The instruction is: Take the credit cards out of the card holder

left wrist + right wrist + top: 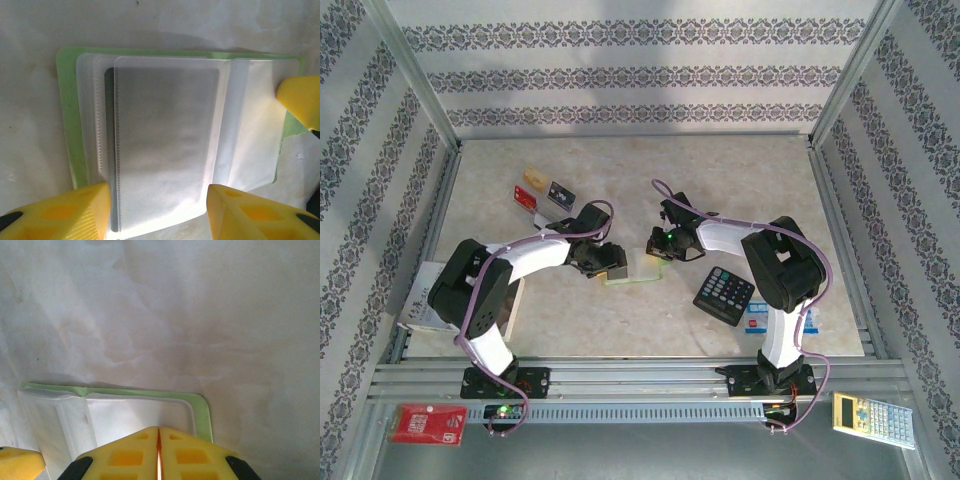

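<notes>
Left gripper (157, 212) released, astride sleeve (170, 135) holding black card (109, 130). Right gripper (159, 440) clenched, apparently pinning card holder (67, 125) right edge. Advise: pinch card alone, draw straight.

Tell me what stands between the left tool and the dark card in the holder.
Only the clear sleeve over the dark card. The open left tool straddles that sleeve, and nothing else visible lies between.

Top external view: bright, even, diffuse light from above. Soft, short shadows lie on the table (750, 190) at mid-frame. The side rails (415, 75) bow slightly toward the frame edges.

Left wrist view: glare whitens the lower centre of the card holder (67, 125). The bottom corners are defocused.

Right wrist view: pale, low contrast, soft along the bottom edge.
</notes>
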You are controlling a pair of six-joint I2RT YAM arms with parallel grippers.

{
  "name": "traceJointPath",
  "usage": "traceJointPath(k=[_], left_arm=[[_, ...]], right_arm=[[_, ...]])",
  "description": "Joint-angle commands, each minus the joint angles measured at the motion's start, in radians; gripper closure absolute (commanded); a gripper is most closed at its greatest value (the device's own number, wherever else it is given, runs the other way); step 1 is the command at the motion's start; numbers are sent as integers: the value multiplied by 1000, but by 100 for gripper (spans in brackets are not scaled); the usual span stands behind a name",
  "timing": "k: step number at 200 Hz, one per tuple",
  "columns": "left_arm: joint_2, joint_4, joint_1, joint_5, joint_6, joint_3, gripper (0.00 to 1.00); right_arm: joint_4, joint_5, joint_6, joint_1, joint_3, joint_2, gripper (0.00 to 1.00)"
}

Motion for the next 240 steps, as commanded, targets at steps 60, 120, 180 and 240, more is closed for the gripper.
traceJointPath(k=[60, 120, 180, 240], left_arm=[[29, 33, 9, 59, 20, 19, 58], [-23, 64, 9, 109, 41, 24, 61], [2, 133, 9, 199, 40, 28, 67], [69, 299, 1, 311, -34, 66, 60]], right_arm=[[-35, 43, 5, -8, -17, 41, 90], [-32, 43, 5, -12, -18, 40, 89], [-25, 37, 7, -14, -23, 34, 90], [6, 7, 16, -48, -35, -66, 89]])
